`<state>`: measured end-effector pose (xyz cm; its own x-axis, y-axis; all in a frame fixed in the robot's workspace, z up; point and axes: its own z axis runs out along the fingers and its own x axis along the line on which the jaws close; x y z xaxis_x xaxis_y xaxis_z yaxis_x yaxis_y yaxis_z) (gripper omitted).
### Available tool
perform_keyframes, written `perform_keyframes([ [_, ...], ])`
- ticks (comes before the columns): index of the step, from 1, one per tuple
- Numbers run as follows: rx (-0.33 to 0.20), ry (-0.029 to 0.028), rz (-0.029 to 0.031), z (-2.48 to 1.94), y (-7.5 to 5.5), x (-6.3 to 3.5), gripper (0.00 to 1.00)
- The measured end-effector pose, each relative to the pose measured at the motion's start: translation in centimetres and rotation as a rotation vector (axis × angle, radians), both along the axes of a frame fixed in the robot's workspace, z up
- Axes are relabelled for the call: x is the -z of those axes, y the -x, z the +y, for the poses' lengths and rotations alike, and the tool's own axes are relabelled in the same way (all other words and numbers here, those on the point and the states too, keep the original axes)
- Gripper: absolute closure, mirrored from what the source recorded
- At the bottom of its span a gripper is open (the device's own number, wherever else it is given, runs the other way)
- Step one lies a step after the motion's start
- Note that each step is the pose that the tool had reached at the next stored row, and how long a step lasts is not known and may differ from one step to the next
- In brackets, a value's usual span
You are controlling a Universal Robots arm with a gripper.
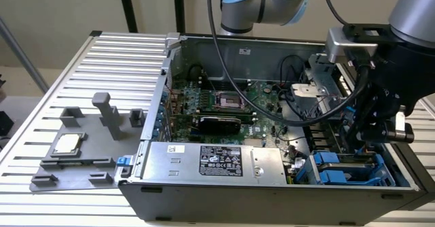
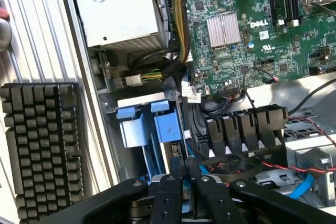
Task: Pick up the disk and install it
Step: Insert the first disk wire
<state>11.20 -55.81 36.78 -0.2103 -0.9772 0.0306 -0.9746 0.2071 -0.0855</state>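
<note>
My gripper [image 1: 370,138] reaches down into the open computer case [image 1: 163,110], over the drive bay [image 1: 350,168] at the case's near corner on the exterior view's right. In the wrist view, the black fingers [image 2: 167,195] are shut on the disk [image 2: 176,157]. The disk stands on edge as a thin dark strip with blue carrier frame beside it, low in the bay. Blue carrier tabs [image 2: 142,121] of the bay sit just beyond it. Most of the disk's face and label is hidden.
A silver power supply with a black label [image 1: 217,161] lies along the case's near side. The green motherboard [image 1: 224,105] and black cables [image 2: 181,19] fill the middle. A grey fixture plate holds a small square chip [image 1: 68,144] outside the case. A black finned block [image 2: 42,145] is beside the bay.
</note>
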Motion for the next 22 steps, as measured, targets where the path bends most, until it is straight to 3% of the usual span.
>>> perform_keyframes([
  [4, -0.029, -0.0013, -0.0058, -0.26, 0.0, 0.36, 0.84],
  [10, -0.065, -0.0043, -0.0075, -0.78, 0.0, 1.07, 0.84],
  [13, -0.086, -0.0045, -0.0108, -0.84, 0.1, 1.47, 0.84],
  [22, -0.125, -0.0032, -0.0403, -0.84, 0.2, 2.48, 0.84],
])
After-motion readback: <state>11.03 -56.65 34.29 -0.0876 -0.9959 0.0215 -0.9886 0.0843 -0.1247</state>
